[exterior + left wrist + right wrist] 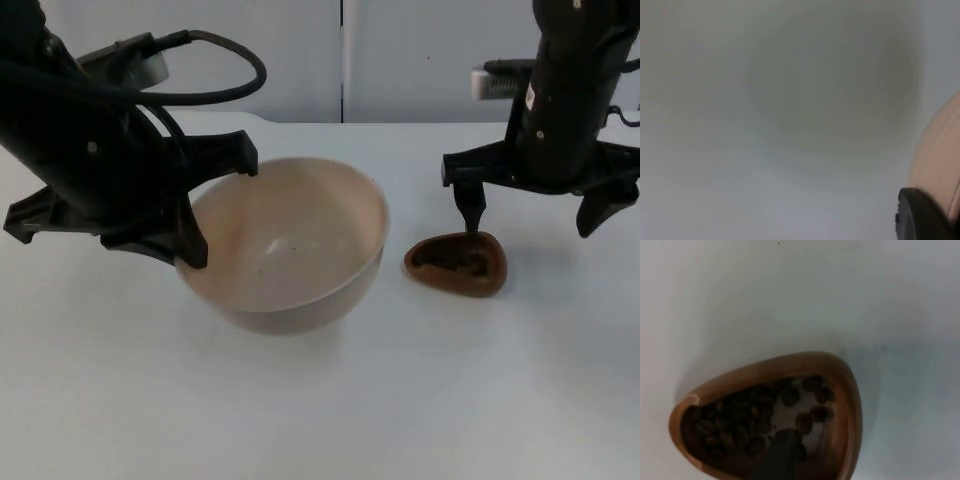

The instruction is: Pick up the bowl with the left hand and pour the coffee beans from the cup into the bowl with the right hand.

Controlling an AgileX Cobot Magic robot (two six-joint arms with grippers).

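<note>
A wide, round, cream-coloured ceramic bowl (288,245) is held tilted and empty above the white bench (320,410), about midway between the bench's left and right edges; just beside it, toward the right edge and not touching it, stands a small brown wooden cup of rounded-triangular outline (456,264), partly filled with dark coffee beans (760,417). The left gripper (222,210) straddles the bowl's left rim with its fingers closed together; the left wrist view shows a black fingertip (925,215) close against the bowl's cream outer wall. The fingers have closed at the rim. The right gripper (535,215) hangs wide open above the cup and has hold of nothing: one finger (470,205) points down at the cup's far rim, the other stands off toward the bench's right edge. By judgement, the step in hand is grasping the cup with the right gripper while the left holds the bowl up. To do it well, the left gripper should keep its pinch on the rim and hold the bowl steady; the right gripper should centre over the cup so that its fingers bracket the walls rather than the beans.
</note>
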